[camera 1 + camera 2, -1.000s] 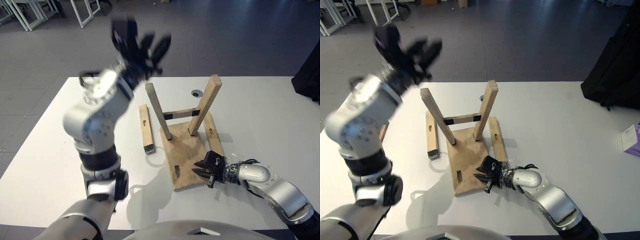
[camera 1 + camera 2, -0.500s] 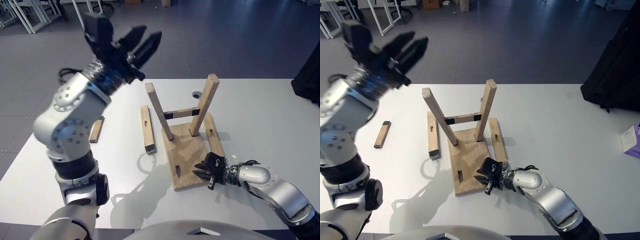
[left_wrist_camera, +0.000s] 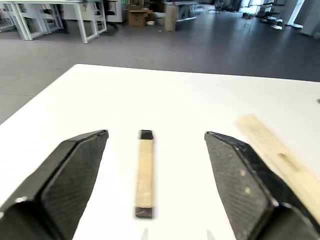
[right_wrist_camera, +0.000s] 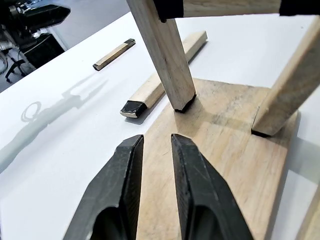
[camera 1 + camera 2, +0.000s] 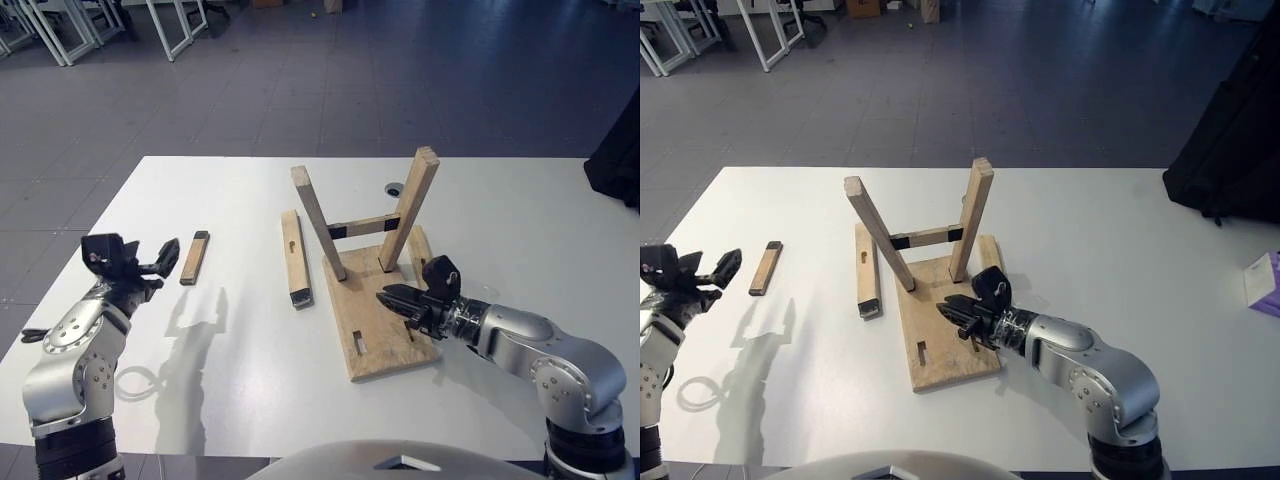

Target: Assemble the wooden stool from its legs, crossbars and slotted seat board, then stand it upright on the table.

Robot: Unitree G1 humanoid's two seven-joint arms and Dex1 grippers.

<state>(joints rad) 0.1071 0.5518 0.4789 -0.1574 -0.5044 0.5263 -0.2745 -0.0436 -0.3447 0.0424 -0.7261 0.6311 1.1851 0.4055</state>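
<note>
Left claw: spread wide, holding nothing, low over the table, close to its left edge. Just ahead, in line with the gap between the fingers, a short crossbar flat on the table, dark at both ends. Past it, toward the right claw, a broad strip of white table top, then a loose leg lying flat, a slot in its face.

Right claw: drawn nearly together, only a narrow slit between the fingers, pinching nothing, low over the seat board. Near edge of the table well behind this claw; right edge far off to its side.

Seat board of pale wood, flat on the table, with a free slot near the right claw. Ahead of that claw, two legs standing in the board, leaning apart at the tops, tied by a joining crossbar with dark ends. One more leg flat along the board's right side, touching or just beside, hard to tell.
</note>
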